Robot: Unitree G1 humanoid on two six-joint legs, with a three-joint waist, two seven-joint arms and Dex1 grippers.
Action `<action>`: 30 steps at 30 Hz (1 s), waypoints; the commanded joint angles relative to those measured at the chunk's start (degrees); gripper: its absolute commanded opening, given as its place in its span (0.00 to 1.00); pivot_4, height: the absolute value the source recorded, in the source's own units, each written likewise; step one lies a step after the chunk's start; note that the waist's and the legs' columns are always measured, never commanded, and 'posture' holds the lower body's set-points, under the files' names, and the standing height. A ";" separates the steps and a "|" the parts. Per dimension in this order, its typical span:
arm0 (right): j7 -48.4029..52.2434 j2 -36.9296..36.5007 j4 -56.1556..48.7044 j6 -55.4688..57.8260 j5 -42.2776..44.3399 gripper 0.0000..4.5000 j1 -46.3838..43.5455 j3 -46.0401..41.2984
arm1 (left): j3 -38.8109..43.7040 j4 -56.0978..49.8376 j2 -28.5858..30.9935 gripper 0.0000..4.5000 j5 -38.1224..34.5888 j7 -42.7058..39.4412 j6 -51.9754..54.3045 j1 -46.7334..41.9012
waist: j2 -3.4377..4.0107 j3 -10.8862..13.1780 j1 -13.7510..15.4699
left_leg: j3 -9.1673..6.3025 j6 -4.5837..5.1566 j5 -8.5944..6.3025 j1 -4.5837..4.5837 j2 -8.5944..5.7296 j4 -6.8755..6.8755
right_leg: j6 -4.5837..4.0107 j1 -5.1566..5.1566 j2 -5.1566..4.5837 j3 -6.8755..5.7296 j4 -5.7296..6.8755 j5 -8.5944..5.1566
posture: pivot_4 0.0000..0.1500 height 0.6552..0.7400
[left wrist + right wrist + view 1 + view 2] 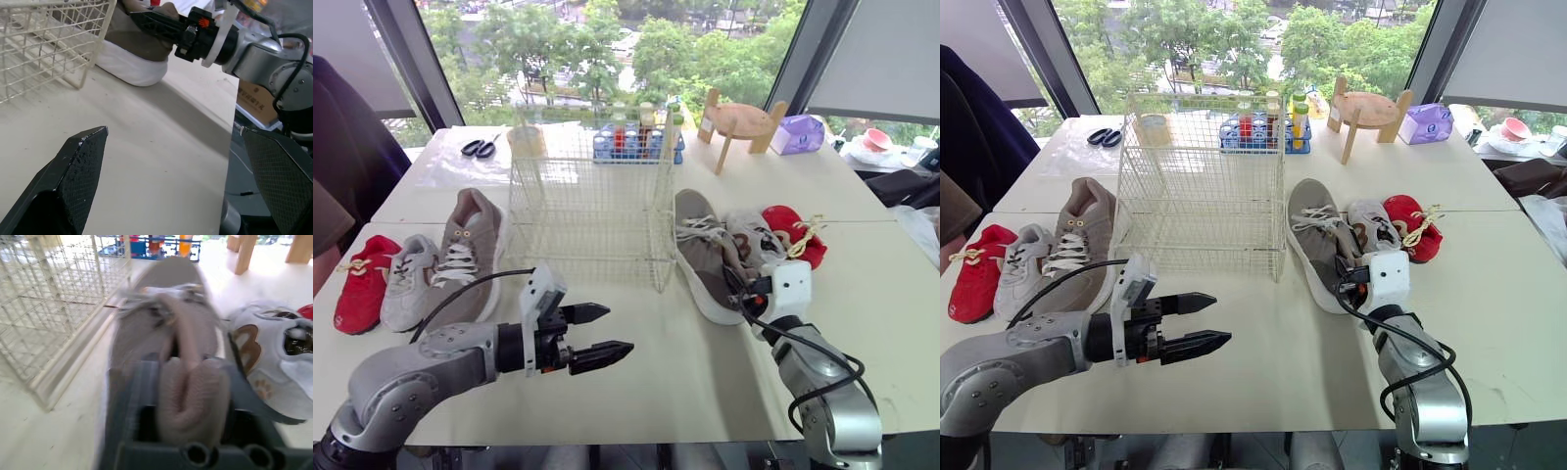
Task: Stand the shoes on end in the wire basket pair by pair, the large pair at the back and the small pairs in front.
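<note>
The wire basket (pixel 592 196) stands empty at the table's middle. Left of it lie a large grey shoe (pixel 465 250), a small white-grey shoe (pixel 409 282) and a small red shoe (pixel 362 284). To its right lie their mates: a large grey shoe (pixel 700 250), a small white-grey shoe (pixel 754 235) and a red shoe (pixel 793 230). My right gripper (pixel 734 268) is shut on the heel of the right-hand large grey shoe (pixel 166 323), which rests on the table. My left gripper (pixel 619 329) hovers open over bare table in front of the basket, holding nothing.
Behind the basket sit a blue crate of bottles (pixel 636 142), scissors (pixel 480 148), a wooden stand (pixel 739 122) and a purple packet (pixel 798 134). A person's dark sleeve (pixel 337 147) shows at the far left. Bare table (pixel 685 372) lies between my arms.
</note>
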 commanded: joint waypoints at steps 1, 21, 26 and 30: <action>-2.54 0.29 0.44 1.39 0.07 0.06 -1.98 -1.44 | 3.41 1.39 0.54 1.00 -2.17 -1.50 0.09 -1.96 | 0.00 0.00 0.03 | -0.01 -0.01 -0.01 0.04 0.00 -0.01 | -0.01 0.05 -0.01 -0.01 0.00 -0.02 | 1.00 1.00; 28.54 -34.43 15.34 1.73 24.18 0.06 -60.73 -13.65 | 20.78 47.00 7.65 1.00 -24.07 1.29 3.24 -45.65 | 0.94 0.96 -0.62 | 0.07 0.27 -0.10 -0.96 -0.12 0.12 | 0.40 -0.99 0.02 0.00 0.19 0.13 | 1.00 1.00; 43.43 -37.74 22.72 -6.52 22.34 0.06 -67.22 -4.98 | 14.80 61.99 9.42 1.00 -12.50 -9.65 5.80 -59.74 | 0.65 1.50 -0.26 | 0.16 0.18 -0.03 -0.85 -0.20 0.17 | 0.36 -0.89 0.22 -0.07 0.32 0.15 | 1.00 1.00; 47.24 -36.02 24.18 -10.66 21.63 0.06 -68.01 -1.45 | 11.60 67.35 8.25 1.00 -5.07 -16.64 7.38 -66.59 | 0.50 1.49 -0.32 | 0.10 0.16 -0.02 -0.90 -0.12 0.22 | 0.48 -0.89 0.16 -0.06 0.31 0.22 | 1.00 1.00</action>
